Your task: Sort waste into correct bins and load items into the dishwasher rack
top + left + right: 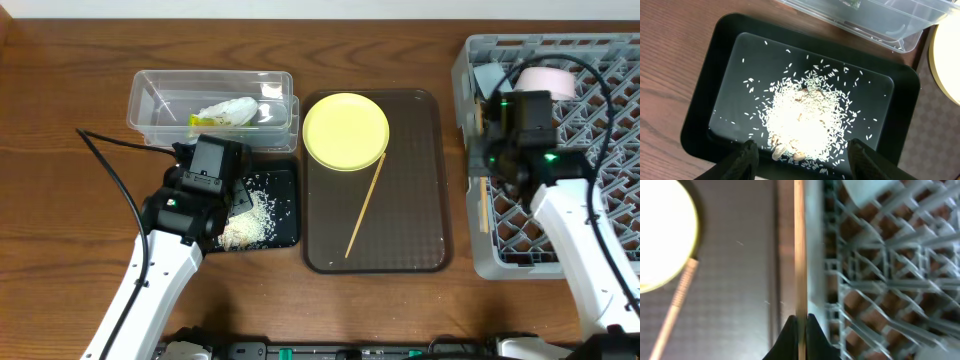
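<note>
Here, left gripper [802, 146] hung part open, empty, above rice grains [805, 115] heaped in black tray [700, 120]. Right gripper [800, 322] was pinched tight on chopstick [799, 245] at left edge of dishwasher rack [880, 280]. Second chopstick [365, 205] lay on brown tray [420, 200], tip beside yellow plate [345, 130].

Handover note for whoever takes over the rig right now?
Left hand open over the rice in the black tray. Right hand shut on one chopstick at the dishwasher rack's left edge. The wrapper and tissue lie in the clear tub; a pale bowl sits in the rack. To do: place that chopstick, then load the second chopstick and yellow plate from the brown tray.
</note>
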`<control>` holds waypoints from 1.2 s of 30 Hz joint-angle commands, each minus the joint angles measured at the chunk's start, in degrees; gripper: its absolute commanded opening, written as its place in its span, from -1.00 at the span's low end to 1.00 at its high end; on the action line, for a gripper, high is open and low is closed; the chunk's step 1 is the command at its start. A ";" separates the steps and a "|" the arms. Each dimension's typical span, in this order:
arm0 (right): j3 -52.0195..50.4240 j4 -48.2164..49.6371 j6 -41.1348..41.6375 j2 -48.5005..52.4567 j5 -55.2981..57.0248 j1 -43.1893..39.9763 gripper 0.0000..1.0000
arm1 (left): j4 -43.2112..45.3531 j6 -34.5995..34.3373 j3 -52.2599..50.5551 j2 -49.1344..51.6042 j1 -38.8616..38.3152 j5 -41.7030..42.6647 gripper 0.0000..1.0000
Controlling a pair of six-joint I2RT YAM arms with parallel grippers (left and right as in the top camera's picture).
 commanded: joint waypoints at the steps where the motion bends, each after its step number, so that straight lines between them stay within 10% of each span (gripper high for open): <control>1: -0.02 -0.28 -3.96 2.40 -0.55 -2.89 -0.99 | -0.15 -0.74 0.39 0.22 0.31 -1.11 0.21; 18: 3.67 4.98 -0.09 2.23 -11.52 -0.85 -0.35 | -0.13 -0.74 0.39 0.22 0.31 -1.11 0.21; 36: -0.33 6.78 19.85 15.30 -4.59 27.21 -0.10 | 0.04 -0.74 0.39 0.22 0.31 -1.11 0.21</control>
